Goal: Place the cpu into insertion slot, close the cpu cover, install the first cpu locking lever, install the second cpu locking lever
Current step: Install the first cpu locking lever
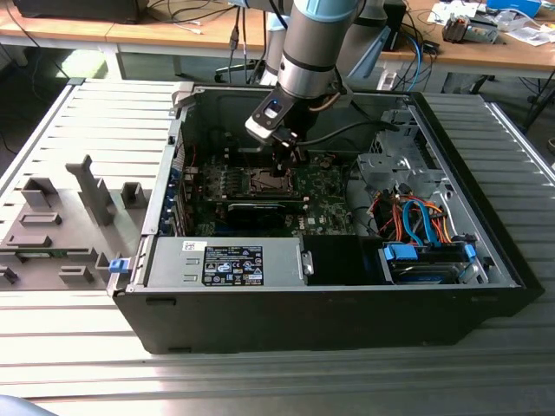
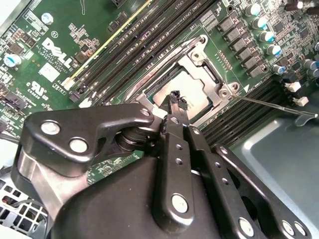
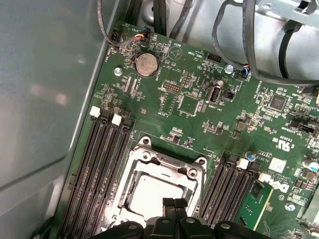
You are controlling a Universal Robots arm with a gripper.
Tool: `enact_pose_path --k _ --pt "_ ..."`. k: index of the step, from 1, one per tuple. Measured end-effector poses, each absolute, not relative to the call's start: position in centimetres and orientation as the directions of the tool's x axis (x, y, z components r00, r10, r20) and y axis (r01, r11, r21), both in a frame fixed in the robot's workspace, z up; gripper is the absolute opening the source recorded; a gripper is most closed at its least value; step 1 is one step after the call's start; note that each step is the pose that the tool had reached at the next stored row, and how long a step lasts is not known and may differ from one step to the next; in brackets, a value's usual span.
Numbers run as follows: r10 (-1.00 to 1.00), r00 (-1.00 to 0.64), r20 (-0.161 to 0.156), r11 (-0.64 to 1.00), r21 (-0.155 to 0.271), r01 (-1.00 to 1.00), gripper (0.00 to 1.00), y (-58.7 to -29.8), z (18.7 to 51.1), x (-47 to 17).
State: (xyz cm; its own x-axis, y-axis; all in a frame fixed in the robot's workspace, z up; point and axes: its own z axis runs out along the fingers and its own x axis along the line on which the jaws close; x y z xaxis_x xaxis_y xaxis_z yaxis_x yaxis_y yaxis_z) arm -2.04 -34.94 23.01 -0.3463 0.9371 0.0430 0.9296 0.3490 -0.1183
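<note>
Both end effector (image 2: 174,101) fingers (image 2: 171,132) pressed together, tips over the cpu (image 2: 195,92).

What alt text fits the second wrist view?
The gripper, fingers shut, has its tips at the edge of the silver cpu, seated with the cpu cover framing it. Black memory slots flank it on the green board.

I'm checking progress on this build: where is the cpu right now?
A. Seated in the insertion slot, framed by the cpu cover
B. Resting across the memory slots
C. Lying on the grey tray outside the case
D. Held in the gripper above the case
A: in the first wrist view the silver top of the cpu shows through the window of the cpu cover, down on the green board.
</note>
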Motion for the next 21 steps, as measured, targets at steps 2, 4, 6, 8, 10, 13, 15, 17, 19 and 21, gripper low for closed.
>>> enact_pose_path --k 2,4,6,8,10,13,15,17,19,21 --pt "0.935 -0.352 0.043 0.354 -0.118 0.928 0.11 -34.93 23.01 -2.04" --pt "0.933 -0.357 0.043 0.359 -0.118 0.926 0.11 -34.94 23.01 -2.04" --pt "0.931 -0.363 0.043 0.366 -0.118 0.923 0.11 -34.93 23.01 -2.04" --pt "0.929 -0.368 0.043 0.371 -0.118 0.921 0.11 -34.93 23.01 -2.04" --pt "0.926 -0.376 0.043 0.378 -0.118 0.918 0.11 -34.94 23.01 -2.04" --pt "0.921 -0.386 0.043 0.389 -0.118 0.914 0.11 -34.94 23.01 -2.04" --pt "0.918 -0.395 0.043 0.397 -0.118 0.91 0.11 -34.93 23.01 -2.04" --pt "0.915 -0.401 0.043 0.403 -0.118 0.907 0.11 -34.93 23.01 -2.04" --pt "0.912 -0.408 0.043 0.41 -0.118 0.904 0.11 -34.93 23.01 -2.04" --pt "0.91 -0.413 0.043 0.415 -0.118 0.902 0.11 -34.93 23.01 -2.04"
